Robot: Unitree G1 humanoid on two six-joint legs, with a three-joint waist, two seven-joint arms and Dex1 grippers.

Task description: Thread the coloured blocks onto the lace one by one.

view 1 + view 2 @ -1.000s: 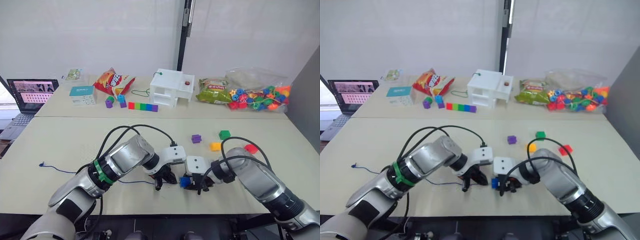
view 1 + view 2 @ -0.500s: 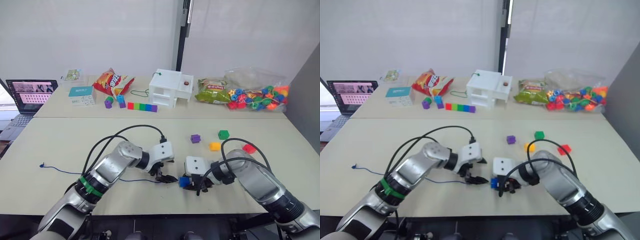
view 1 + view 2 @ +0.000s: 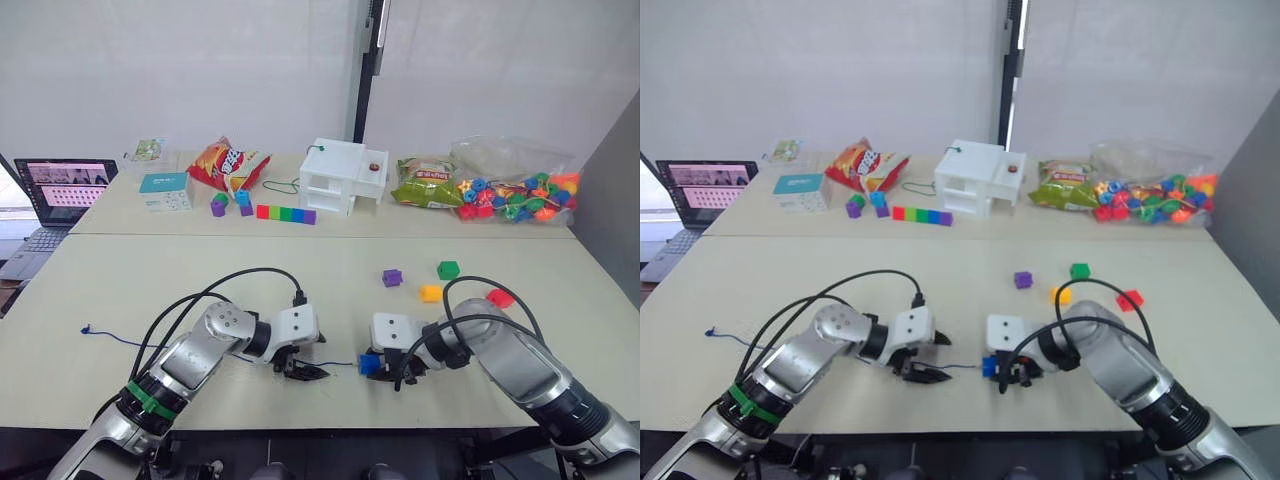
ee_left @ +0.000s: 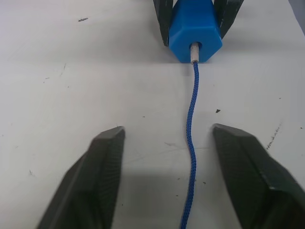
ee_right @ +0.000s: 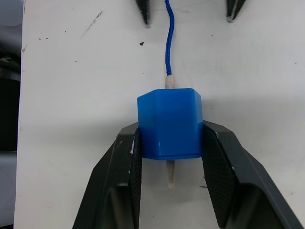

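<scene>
Blue block (image 5: 169, 123), one of the coloured blocks, sits on the near table (image 3: 150, 290) clamped between the two black fingers of the right gripper (image 3: 380, 366). The lace (image 4: 189, 143) runs through its hole: the right wrist view shows the dark-blue cord entering one face and the pale stiff tip (image 5: 170, 175) poking out the far side, between the fingers.

Compared with half a second ago, the left gripper (image 3: 297, 368) has drawn back toward the robot's left, away from the block, and a short stretch of lace now lies bare on the table between the two grippers. Its fingers (image 4: 97, 176) stand spread apart with the cord lying loose between them, touching neither. The right gripper and the block have not moved. The rest of the lace trails off to the robot's left, ending at a small knot (image 3: 84, 328) near the table edge.

Four more blocks lie loose beyond the right arm: purple (image 3: 392, 277), green (image 3: 448, 269), yellow-orange (image 3: 430, 293) and red (image 3: 500, 297).

On the far table, a clear plastic bag (image 3: 515, 185) holds a heap of mixed coloured beads. A white box with open compartments (image 3: 340, 175) stands in the middle; what is inside it cannot be made out. Beside it are a rainbow bar (image 3: 285, 213) and a snack bag (image 3: 228, 162), with an open laptop (image 3: 55, 190) far off at the left edge.
</scene>
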